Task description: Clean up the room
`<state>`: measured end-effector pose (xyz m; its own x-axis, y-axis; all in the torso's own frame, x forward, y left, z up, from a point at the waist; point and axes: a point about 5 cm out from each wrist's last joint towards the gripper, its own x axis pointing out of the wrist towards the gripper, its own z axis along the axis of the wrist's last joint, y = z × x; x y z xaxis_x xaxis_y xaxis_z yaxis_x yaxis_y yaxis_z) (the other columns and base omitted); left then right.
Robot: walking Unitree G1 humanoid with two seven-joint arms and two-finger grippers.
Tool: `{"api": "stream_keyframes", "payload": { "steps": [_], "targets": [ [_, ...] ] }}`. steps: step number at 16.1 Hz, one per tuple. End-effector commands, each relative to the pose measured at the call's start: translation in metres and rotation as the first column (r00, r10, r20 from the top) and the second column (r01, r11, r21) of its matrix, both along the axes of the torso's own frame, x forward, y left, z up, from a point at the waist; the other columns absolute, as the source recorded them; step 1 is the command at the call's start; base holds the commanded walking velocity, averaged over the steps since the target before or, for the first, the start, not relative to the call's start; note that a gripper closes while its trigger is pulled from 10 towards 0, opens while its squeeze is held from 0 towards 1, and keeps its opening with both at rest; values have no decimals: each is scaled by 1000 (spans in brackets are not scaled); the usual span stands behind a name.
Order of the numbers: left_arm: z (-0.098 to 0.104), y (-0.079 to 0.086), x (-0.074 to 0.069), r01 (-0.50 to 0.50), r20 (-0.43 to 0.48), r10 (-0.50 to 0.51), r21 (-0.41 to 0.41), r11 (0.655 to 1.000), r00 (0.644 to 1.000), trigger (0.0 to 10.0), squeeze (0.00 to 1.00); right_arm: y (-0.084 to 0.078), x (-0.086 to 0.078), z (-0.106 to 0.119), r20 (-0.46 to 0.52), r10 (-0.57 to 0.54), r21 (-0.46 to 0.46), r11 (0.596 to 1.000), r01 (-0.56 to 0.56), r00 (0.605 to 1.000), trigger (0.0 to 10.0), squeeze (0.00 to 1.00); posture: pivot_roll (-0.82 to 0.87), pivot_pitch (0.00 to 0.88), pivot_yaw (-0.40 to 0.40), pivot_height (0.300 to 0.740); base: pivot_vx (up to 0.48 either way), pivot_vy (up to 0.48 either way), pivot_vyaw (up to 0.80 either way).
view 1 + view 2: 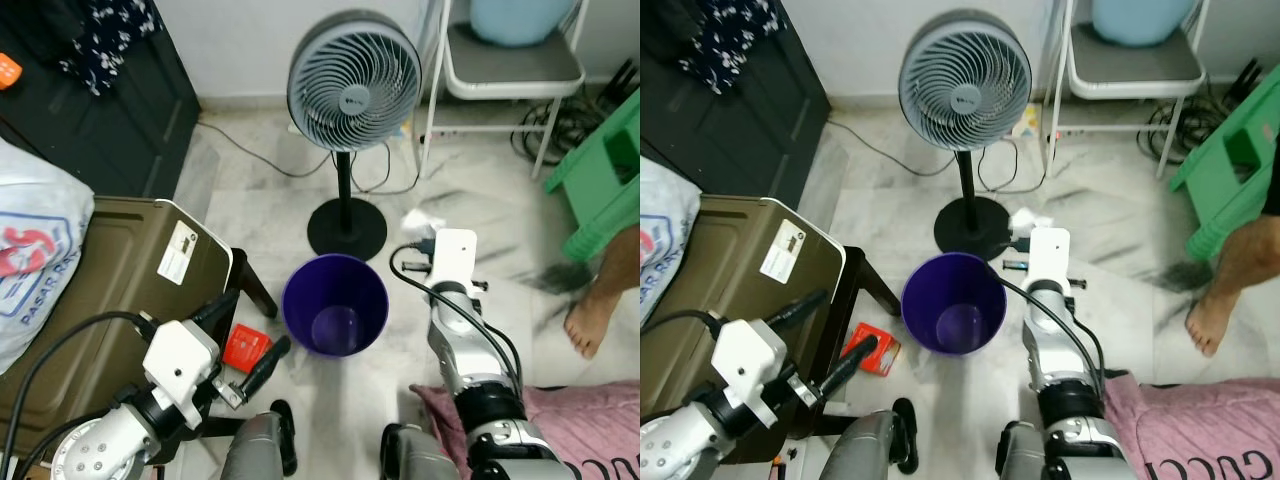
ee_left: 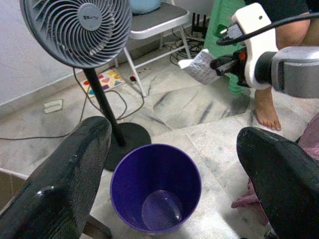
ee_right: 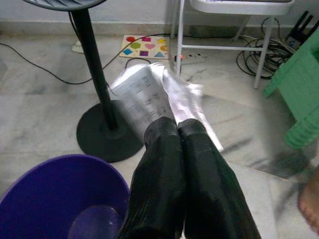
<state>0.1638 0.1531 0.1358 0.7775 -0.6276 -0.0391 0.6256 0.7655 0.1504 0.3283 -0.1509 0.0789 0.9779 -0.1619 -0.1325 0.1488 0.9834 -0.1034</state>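
A purple bin [image 1: 335,303] stands empty on the marble floor in front of me. My right gripper [image 3: 177,128] is shut on a crumpled white paper [image 3: 154,97], held in the air just right of the bin and beyond its rim; the paper [image 1: 420,221] peeks out past the wrist in the left eye view. My left gripper [image 1: 250,335] is open with nothing between its fingers [image 2: 65,179], high on the bin's left side. A red packet [image 1: 245,348] lies on the floor under that gripper.
A standing fan [image 1: 352,85] rises right behind the bin, its cable on the floor. An olive case [image 1: 120,270] is on my left, a white chair [image 1: 505,70] and green stool [image 1: 600,175] at the back right. A person's bare foot [image 1: 592,310] and pink cloth [image 1: 580,425] lie right.
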Motion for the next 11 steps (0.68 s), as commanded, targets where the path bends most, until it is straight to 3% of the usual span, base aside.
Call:
{"api": "stream_keyframes", "payload": {
  "steps": [1, 3, 8, 11],
  "targets": [
    [1, 1, -2, 3, -13, -2, 11, 1000, 1000, 10000, 0, 10, 2, 0, 1, 27, 3, 1000, -27, 1000, 10000, 0, 173, 318, 134, 740, 0, 0, 0],
    [3, 0, -2, -4, -14, 4, 0, 1000, 1000, 10000, 0, 17, 4, 3, 14, 42, 14, 999, -42, 999, 10000, 0, 165, 326, 133, 740, 0, 0, 0],
    [3, -5, -5, -12, -33, 12, -12, 1000, 999, 10000, 0, 62, 8, 10, 47, 160, 53, 985, -163, 986, 10000, 0, 170, 341, 130, 740, 0, 0, 0],
    [4, -3, -5, -21, -35, 21, -5, 1000, 999, 10000, 0, 73, 9, 13, 57, 169, 76, 982, -173, 984, 10000, 0, 177, 346, 129, 740, 0, 0, 792]
  ]
}}
